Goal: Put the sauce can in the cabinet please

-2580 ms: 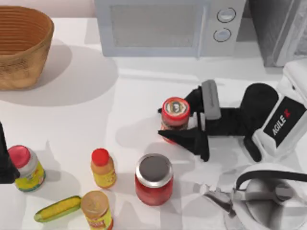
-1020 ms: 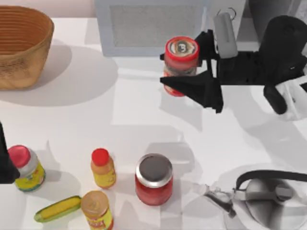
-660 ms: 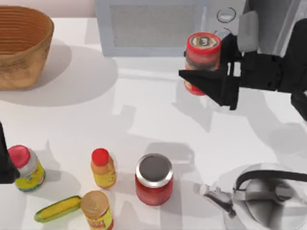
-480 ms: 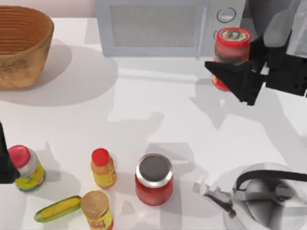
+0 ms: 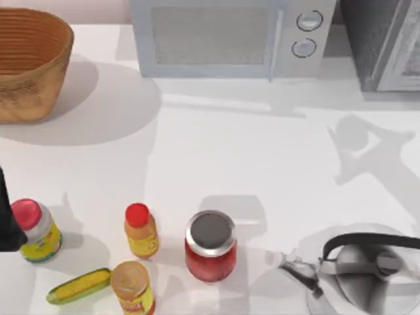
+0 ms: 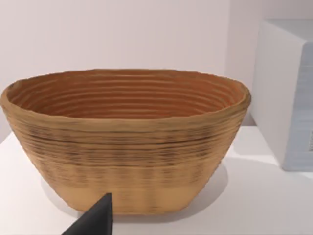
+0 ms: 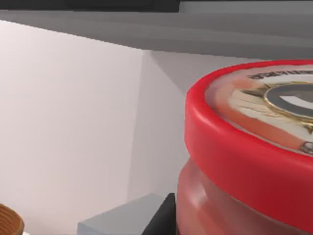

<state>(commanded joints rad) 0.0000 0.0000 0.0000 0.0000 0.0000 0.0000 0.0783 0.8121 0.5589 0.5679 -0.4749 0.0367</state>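
1. Carrying is the step in hand, as I judge it. My right pincer (image 7: 230, 220) is clenched on the sauce can (image 7: 244, 161), which sits pressed close before my right wrist camera with one dark finger (image 7: 164, 218) against its side.
2. The can is off the table (image 5: 230, 151) and in my grip. A shadow (image 5: 367, 147) lies on the table's right side, just in front of the cabinet (image 5: 364, 39), so I take it that I hang somewhere high near that corner.
3. The red-rimmed lid faces up, its silver centre and dark mark seen at a slant, with the red body below it. The long axis therefore runs from lid to base and is roughly upright in my grip. I cannot tell whether it leans a little against the room.
4. The next move, to my mind, calls for bringing the can level with the cabinet's opening. I would then ease it in base-first, set it down upright, and only after that let go. From above I cannot make out how far the pale door panel stands open, so I would mind it on the way in.
5. My left arm (image 5: 5, 223) is parked at the table's left edge, facing the woven basket (image 6: 124, 142).
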